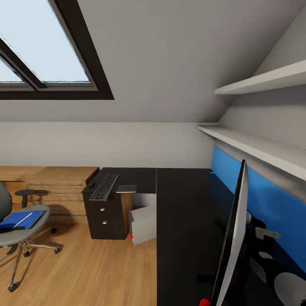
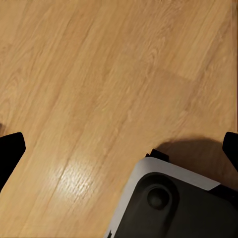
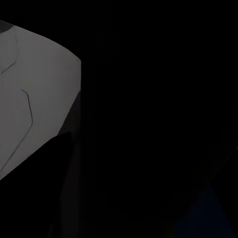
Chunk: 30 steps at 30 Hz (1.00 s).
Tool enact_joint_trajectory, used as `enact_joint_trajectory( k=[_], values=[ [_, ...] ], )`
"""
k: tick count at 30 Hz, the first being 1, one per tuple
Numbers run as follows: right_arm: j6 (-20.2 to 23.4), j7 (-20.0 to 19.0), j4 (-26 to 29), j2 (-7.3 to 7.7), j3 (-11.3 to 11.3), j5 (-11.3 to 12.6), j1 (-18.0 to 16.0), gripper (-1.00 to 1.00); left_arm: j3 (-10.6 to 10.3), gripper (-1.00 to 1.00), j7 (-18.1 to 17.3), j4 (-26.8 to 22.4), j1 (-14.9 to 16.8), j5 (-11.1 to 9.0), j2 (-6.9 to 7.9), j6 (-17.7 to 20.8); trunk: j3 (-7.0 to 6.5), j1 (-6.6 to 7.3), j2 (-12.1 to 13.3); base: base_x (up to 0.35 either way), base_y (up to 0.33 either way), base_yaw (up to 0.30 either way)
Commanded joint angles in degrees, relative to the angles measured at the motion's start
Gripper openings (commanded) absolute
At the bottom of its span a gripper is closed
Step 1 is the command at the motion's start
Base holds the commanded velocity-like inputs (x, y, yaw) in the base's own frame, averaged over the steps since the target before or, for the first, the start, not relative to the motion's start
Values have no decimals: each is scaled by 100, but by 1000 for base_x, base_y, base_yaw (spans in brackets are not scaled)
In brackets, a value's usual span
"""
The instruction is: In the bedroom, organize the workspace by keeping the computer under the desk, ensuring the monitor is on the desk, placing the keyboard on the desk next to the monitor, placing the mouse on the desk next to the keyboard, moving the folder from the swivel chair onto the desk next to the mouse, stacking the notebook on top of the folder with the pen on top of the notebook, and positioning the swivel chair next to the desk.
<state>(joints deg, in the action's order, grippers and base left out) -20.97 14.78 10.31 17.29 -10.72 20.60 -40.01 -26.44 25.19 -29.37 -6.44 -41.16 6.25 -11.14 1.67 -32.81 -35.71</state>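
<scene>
Head view of the bedroom workspace. We see the L-shaped desk (image 1: pixel 182 212), its black surface running from the foreground to a far wing. The monitor (image 1: pixel 233 238) stands edge-on at the near right, close to the blue wall panel. The keyboard (image 1: pixel 104 187) lies on the far wing, well apart from the monitor, with the notebook (image 1: pixel 126 188) just beside it. A small dark shape at the wing's far corner may be the mouse; we cannot tell. The computer (image 1: pixel 142 223) sits on the floor in the desk's inner corner. The swivel chair (image 1: pixel 19 221) stands well apart from the desk and carries the folder (image 1: pixel 21 219), with the pen (image 1: pixel 23 219) on top. We judge most of the sorting undone. In the left wrist view, two dark fingertips (image 2: pixel 11 151) at opposite edges suggest a wide-open, empty left pincer over the wooden floor (image 2: pixel 99 74). The right wrist view is too dark: we cannot tell that pincer's state.
</scene>
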Motion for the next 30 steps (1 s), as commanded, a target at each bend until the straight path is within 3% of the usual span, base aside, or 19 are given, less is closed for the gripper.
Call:
enact_joint_trajectory(
  k=[1, 7, 30],
  values=[
    [-48, 31, -99, 7, -26, 137, -4, -100, -45, 100, 39, -16, 1, -61, 8, -28, 6, -3, -8, 0, 0, -194],
    [-48, 27, -99, 3, -27, 137, -5, -100, -45, 100, 40, -5, 0, -69, 8, -28, -7, -3, -8, 0, 0, -133],
    [-48, 26, -99, 3, -27, 137, -5, -100, -45, 100, 39, 10, 2, -68, 8, -37, -7, -3, -8, 87, -63, -1]
  ],
)
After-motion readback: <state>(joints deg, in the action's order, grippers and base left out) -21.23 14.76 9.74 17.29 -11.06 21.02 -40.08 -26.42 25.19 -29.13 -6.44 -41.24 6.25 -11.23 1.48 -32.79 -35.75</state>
